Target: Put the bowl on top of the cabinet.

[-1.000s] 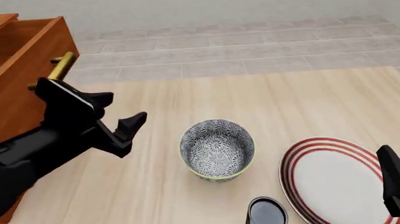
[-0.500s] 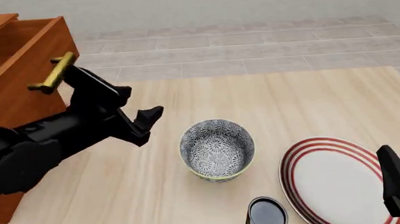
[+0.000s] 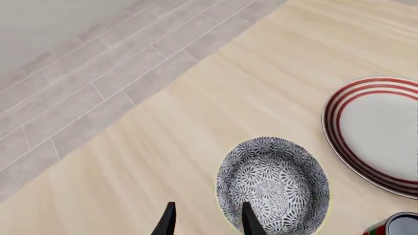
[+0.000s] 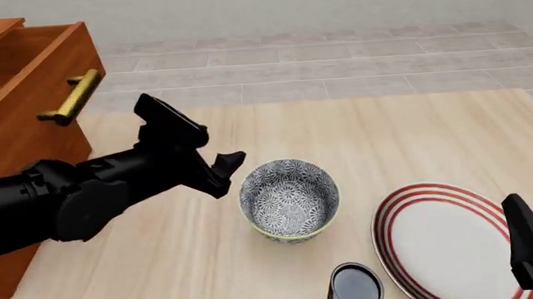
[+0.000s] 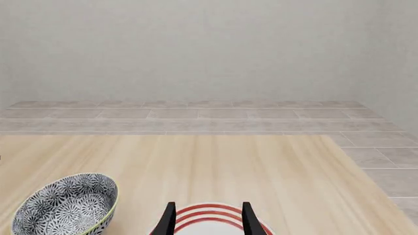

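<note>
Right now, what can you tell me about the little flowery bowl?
The bowl is small, round and deep, with a blue-grey and white flower pattern inside and out and a pale yellowish rim. It looks like glazed pottery. It stands upright and empty on the wooden table, between the left hand and the red-ringed plate. Nothing grips it; the left hand's open fingers are close beside its rim.

- Bowl (image 4: 289, 199): blue-grey and white floral pattern inside and out, pale yellowish rim.
- Cabinet (image 4: 18, 102): reddish-brown wood; brass bar handle (image 4: 70, 99).
- Plate (image 4: 444, 243): white, ringed with red bands.
- Bench (image 4: 359, 137): pale wood grain.
- Floor (image 4: 336, 65): light grey tiles.
- My left fingers (image 3: 247, 220) and right fingers (image 5: 249, 219): black.
- Can (image 4: 354, 288): dark top.
</note>
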Controlling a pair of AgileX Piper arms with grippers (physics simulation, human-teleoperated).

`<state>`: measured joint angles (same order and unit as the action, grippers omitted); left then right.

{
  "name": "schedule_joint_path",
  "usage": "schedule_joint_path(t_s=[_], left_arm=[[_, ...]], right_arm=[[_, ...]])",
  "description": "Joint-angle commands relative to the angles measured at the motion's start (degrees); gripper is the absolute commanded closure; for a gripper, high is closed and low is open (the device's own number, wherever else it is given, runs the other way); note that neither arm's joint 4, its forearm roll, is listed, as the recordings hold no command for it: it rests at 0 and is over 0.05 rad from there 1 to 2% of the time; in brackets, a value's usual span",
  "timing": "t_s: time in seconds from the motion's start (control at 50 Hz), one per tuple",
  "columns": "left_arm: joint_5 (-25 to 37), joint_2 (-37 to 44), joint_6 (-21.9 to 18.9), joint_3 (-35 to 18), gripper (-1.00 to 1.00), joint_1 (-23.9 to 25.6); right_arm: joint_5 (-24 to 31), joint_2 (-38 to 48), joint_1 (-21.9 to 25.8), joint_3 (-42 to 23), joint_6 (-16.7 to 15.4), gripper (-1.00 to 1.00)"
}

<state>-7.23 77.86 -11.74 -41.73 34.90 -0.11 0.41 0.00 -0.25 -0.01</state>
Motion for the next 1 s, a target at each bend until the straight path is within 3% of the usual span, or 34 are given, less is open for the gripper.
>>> schedule_joint_path(t_s=[0.02,0.42,1.0], left_arm=[[-1.1,4.0,0.3,-1.7,-1.0,1.3],[-3.5,11.6,1.8,-5.0,-1.0,1.2],[-8.9,21.1,2.1,-5.9,-1.0,1.8]], right_arm=[[0.0,0.0,0.0,0.0,0.0,-1.0],[0.0,0.0,0.0,0.0,0.0,-1.0],[0.0,0.0,0.0,0.0,0.0,-1.0]])
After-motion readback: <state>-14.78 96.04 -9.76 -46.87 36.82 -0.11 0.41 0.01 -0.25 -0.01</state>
